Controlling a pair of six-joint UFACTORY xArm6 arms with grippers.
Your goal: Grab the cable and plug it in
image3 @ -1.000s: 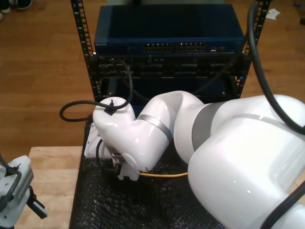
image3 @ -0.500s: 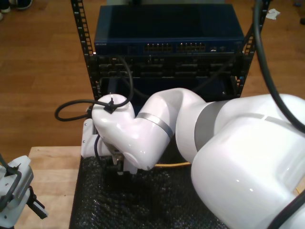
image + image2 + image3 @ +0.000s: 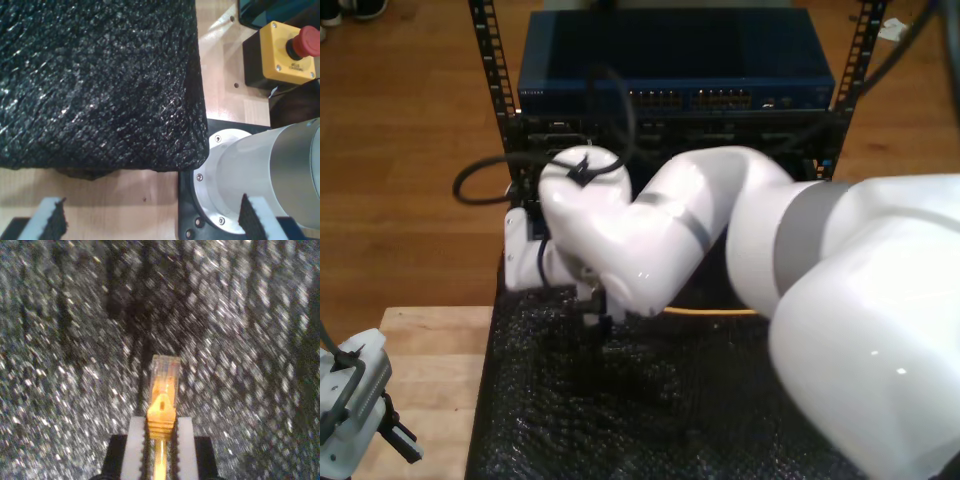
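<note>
Orange-yellow cable (image 3: 162,405) sits clamped in my second pincer (image 3: 161,440).

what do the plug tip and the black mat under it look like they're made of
The plug tip looks like clear glossy hard plastic: you see through it. The mat looks like a soft black sheet, perhaps bubble wrap or foam, with a glinting, dimpled surface; blur leaves it open.

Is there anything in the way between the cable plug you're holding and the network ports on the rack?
My second gripper holds the cable above the black mat. In the exterior view my own arm hides the space toward the rack, so I can't confirm that it is free.
</note>
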